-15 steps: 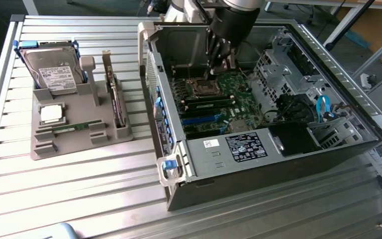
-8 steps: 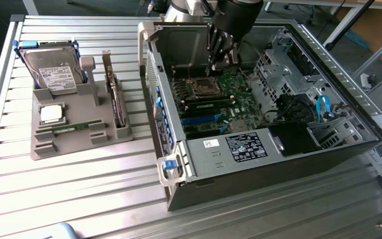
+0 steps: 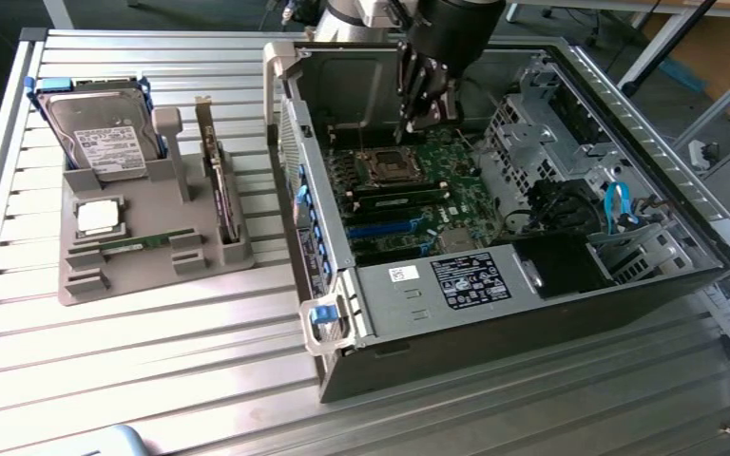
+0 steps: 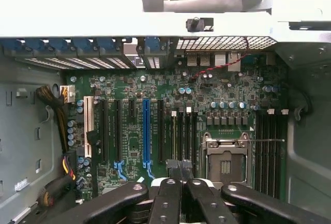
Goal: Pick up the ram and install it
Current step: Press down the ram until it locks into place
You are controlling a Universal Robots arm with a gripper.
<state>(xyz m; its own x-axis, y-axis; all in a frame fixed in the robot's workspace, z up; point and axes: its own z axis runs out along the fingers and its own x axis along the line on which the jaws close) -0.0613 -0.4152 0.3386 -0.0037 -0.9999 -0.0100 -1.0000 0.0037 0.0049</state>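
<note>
Barely legible, case label (image 3: 470,281) (white print).

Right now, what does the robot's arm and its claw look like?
The arm is dark and rounded, like a thick tube, with a paler grey section behind it. The gripper is black, built from flat bars linked together with small round silver rivets, narrowing to two slim black fingers. In the exterior view the gripper looks like a thin black frame with gaps you can see through.

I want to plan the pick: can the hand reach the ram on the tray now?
Probably yes, but not directly. The ram lies uncovered on the tray, but the hand is down inside the open case and must lift out first.
</note>
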